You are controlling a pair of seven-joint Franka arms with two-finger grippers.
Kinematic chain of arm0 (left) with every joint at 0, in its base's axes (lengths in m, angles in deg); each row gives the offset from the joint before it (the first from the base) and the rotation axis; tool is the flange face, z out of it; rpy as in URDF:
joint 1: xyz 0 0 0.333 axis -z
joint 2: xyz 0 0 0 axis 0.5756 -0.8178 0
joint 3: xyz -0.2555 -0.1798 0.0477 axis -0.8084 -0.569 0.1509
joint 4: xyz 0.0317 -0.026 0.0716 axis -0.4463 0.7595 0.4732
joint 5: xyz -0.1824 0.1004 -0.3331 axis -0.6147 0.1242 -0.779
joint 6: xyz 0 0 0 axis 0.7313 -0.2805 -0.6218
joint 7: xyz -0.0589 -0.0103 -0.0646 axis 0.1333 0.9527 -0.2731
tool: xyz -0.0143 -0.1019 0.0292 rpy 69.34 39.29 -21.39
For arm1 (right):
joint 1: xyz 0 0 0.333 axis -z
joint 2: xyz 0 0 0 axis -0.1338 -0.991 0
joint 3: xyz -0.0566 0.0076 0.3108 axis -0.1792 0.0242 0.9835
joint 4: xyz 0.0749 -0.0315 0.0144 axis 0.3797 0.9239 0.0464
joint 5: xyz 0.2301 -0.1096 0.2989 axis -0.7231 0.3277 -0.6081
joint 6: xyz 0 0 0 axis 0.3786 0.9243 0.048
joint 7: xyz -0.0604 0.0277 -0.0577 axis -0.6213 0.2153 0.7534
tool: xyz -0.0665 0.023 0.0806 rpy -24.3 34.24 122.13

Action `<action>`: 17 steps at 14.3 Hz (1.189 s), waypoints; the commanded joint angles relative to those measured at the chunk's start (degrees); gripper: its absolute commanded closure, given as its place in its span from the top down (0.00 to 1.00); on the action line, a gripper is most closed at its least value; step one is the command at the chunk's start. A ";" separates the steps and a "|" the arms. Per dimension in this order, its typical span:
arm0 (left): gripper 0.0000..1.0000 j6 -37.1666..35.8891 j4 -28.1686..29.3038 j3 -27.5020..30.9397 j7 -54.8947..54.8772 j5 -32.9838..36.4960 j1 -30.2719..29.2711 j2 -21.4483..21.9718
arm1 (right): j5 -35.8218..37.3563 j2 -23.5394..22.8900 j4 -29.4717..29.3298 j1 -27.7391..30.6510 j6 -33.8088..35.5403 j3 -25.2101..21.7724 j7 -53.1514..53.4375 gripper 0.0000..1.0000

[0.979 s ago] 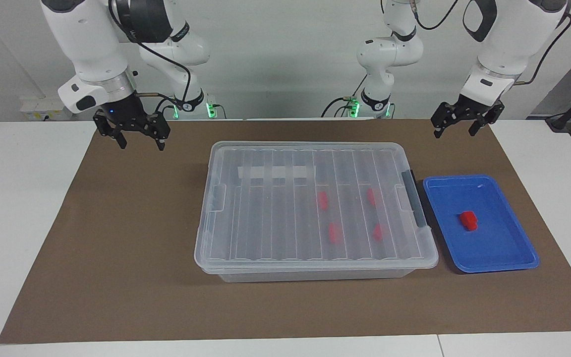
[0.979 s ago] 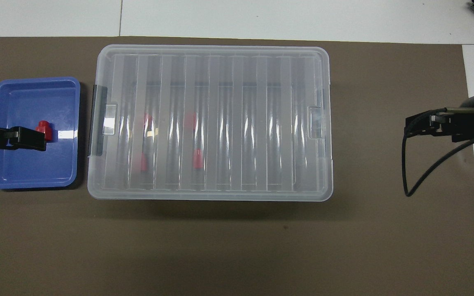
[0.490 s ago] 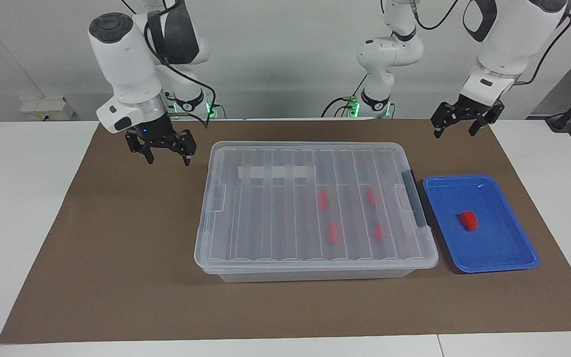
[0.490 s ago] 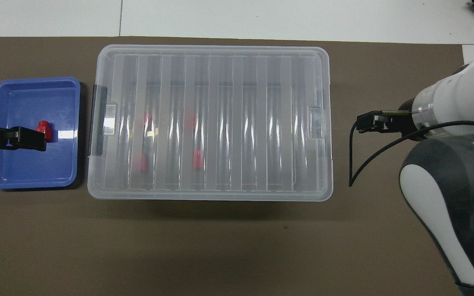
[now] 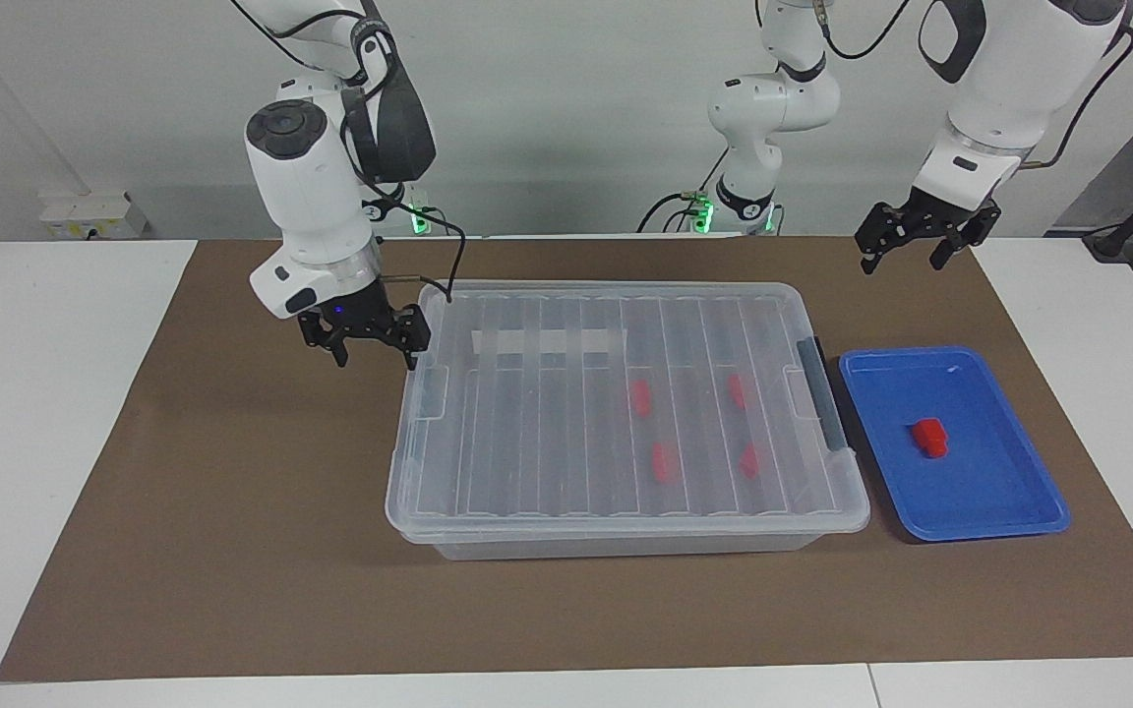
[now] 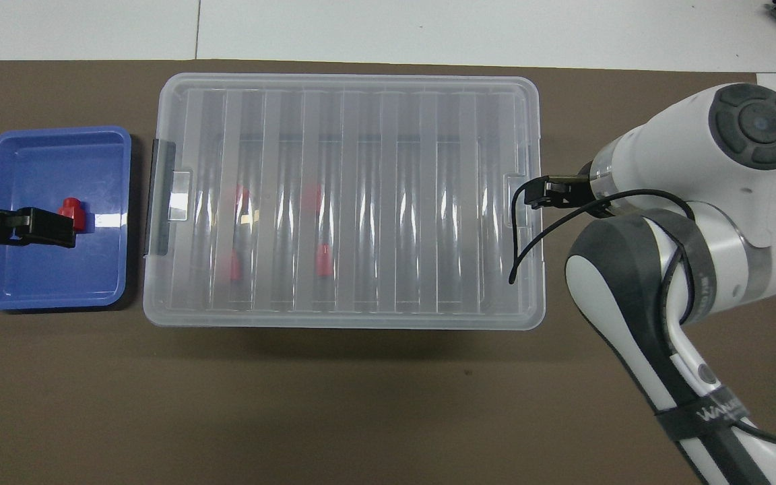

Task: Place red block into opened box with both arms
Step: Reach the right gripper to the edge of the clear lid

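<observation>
Right gripper (image 5: 373, 346) hung open at the lidded box's (image 5: 626, 413) end, lid-lifting seemingly next; left gripper (image 5: 906, 244) waited open

You can read little here: only partial white lettering, roughly "WAV", on a black band (image 6: 704, 409) around the right arm (image 6: 644, 323); nothing else is legible.

Right tool (image 5: 376, 352) hangs low with fingers spread; left tool (image 5: 905, 255) hangs raised, also spread.
</observation>
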 commanded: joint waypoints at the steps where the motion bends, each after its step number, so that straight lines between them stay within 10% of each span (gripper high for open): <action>1: 1.00 -0.58 0.61 0.11 0.32 -0.39 -0.24 0.76 | 0.14 -0.94 0.28 -1.44 -1.27 0.08 2.20 1.00; 12: 1.00 -2.61 0.69 0.02 -0.03 -0.39 0.28 1.03 | 3.64 -0.07 3.27 0.84 -0.04 0.00 0.19 1.00; 17: 1.00 13.70 8.76 0.11 1.20 -0.48 -4.09 0.16 | 4.27 -0.07 3.27 3.74 0.92 -0.09 -6.57 1.00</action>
